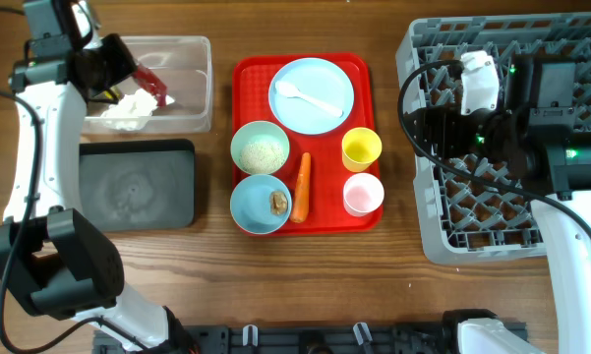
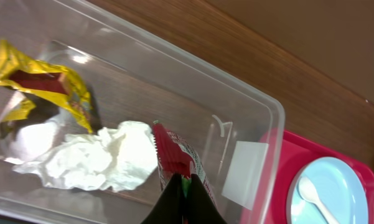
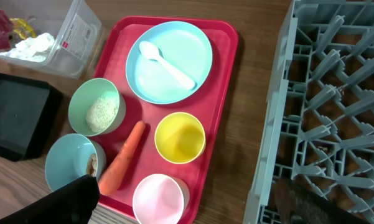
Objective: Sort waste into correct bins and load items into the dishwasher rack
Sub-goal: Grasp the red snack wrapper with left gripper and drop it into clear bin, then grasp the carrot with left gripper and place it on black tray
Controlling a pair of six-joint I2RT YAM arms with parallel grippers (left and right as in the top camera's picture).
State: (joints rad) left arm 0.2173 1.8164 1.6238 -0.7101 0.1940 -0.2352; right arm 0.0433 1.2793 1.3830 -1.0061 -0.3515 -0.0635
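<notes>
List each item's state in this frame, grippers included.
left gripper, shut on red-and-white wrapper over clear tub
right gripper, open, empty
crumpled tissue, in the tub
yellow scrap, in the tub
black tray, empty
plate, on red tray, spoon on it
green bowl, holds rice
blue bowl, holds brown lump
yellow cup, upright, empty
pink cup, upright, empty
carrot, lying on red tray
dishwasher rack, no dishes visible

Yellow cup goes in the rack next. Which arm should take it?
Right, probably. The right claw is open over the dishwasher rack, nearer the yellow cup. The left claw is over the clear tub, shut on the red-and-white wrapper.
</notes>
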